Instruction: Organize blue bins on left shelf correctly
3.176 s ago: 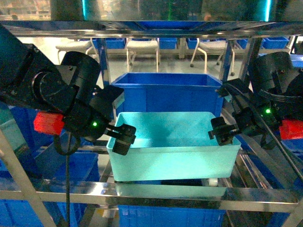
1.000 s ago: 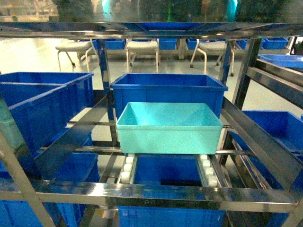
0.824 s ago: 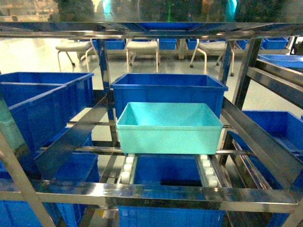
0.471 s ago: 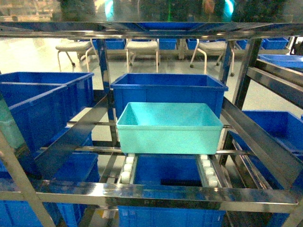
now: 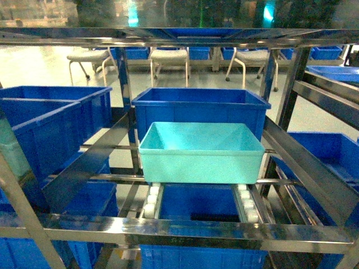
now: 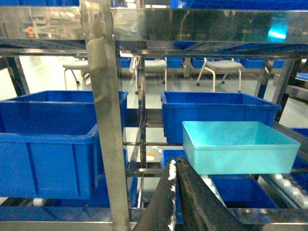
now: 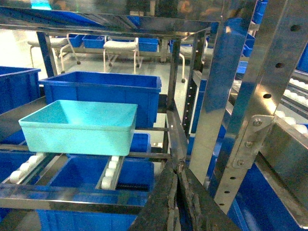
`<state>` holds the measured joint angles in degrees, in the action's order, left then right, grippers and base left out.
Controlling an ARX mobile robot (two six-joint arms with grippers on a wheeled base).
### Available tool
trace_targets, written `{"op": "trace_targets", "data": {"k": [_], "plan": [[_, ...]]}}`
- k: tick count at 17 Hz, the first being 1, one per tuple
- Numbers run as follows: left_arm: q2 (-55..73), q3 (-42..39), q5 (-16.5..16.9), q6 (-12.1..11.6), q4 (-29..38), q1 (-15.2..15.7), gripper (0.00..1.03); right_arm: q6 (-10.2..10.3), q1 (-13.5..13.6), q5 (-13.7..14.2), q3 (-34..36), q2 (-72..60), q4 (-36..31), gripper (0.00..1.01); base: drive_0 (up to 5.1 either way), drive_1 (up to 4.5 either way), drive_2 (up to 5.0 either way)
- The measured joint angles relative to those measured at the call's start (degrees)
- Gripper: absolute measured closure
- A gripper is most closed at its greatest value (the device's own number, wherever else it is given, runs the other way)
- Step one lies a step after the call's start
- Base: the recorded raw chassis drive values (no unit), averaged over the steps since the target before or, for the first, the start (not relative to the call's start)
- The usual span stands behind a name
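Pale aqua plastic, the bin (image 5: pixel 202 152) sits level on the white rollers (image 5: pixel 150 200) of the shelf (image 5: pixel 185 231), in the middle bay. Its long side runs left to right and its open top faces up. Just behind it is a blue crate (image 5: pixel 201 106), so close I cannot tell if they touch. More blue crates (image 5: pixel 50 123) fill the bays around. Far back are chairs (image 5: pixel 168 56) on a pale floor. The left jaws (image 6: pixel 174 169) and right jaws (image 7: pixel 177 169) are both pressed together, holding nothing.
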<state>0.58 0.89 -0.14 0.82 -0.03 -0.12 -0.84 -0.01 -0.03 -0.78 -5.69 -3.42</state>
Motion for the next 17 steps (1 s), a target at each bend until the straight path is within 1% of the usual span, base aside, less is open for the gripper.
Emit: {"op": "trace_targets", "data": {"k": [1, 6, 7, 8, 9, 11, 13, 14, 15, 16, 17], "plan": [[0.02, -0.02, 0.09, 0.00, -0.52, 0.00, 1.01, -0.02, 0.00, 0.02, 0.00, 5.62, 3.17, 0.99, 0.0, 0.00, 0.0], [0.00, -0.02, 0.13, 0.00, -0.24, 0.00, 1.01, 0.00, 0.00, 0.02, -0.04, 5.42, 3.67, 0.99, 0.0, 0.00, 0.0], [0.00, -0.02, 0.13, 0.02, -0.22, 0.00, 0.93, 0.00, 0.00, 0.02, -0.04, 5.42, 3.67, 0.85, 0.0, 0.00, 0.0], [0.00, -0.02, 0.13, 0.00, -0.22, 0.00, 0.64, 0.00, 0.00, 0.02, -0.04, 5.42, 3.67, 0.55, 0.0, 0.00, 0.0], [0.00, -0.02, 0.13, 0.00, -0.22, 0.00, 0.45, 0.00, 0.00, 0.02, -0.04, 5.42, 3.67, 0.39, 0.0, 0.00, 0.0], [0.00, -0.02, 0.13, 0.00, -0.22, 0.00, 0.27, 0.00, 0.00, 0.02, -0.04, 5.44, 3.67, 0.18, 0.0, 0.00, 0.0], [0.00, -0.02, 0.13, 0.00, -0.22, 0.00, 0.15, 0.00, 0.00, 0.02, -0.04, 5.42, 3.67, 0.06, 0.0, 0.00, 0.0], [0.00, -0.02, 0.13, 0.00, -0.22, 0.00, 0.09, 0.02, 0.00, 0.02, -0.04, 5.44, 3.67, 0.01, 0.0, 0.00, 0.0], [0.00, -0.02, 0.13, -0.02, -0.22, 0.00, 0.03, 0.02, 0.00, 0.02, -0.04, 5.42, 3.67, 0.02, 0.0, 0.00, 0.0], [0.00, -0.02, 0.13, -0.04, -0.22, 0.00, 0.05, 0.00, 0.00, 0.02, -0.04, 5.42, 3.67, 0.04, 0.0, 0.00, 0.0], [0.00, -0.02, 0.13, -0.04, -0.22, 0.00, 0.05, 0.02, 0.00, 0.02, -0.04, 5.44, 3.67, 0.03, 0.0, 0.00, 0.0]]}}
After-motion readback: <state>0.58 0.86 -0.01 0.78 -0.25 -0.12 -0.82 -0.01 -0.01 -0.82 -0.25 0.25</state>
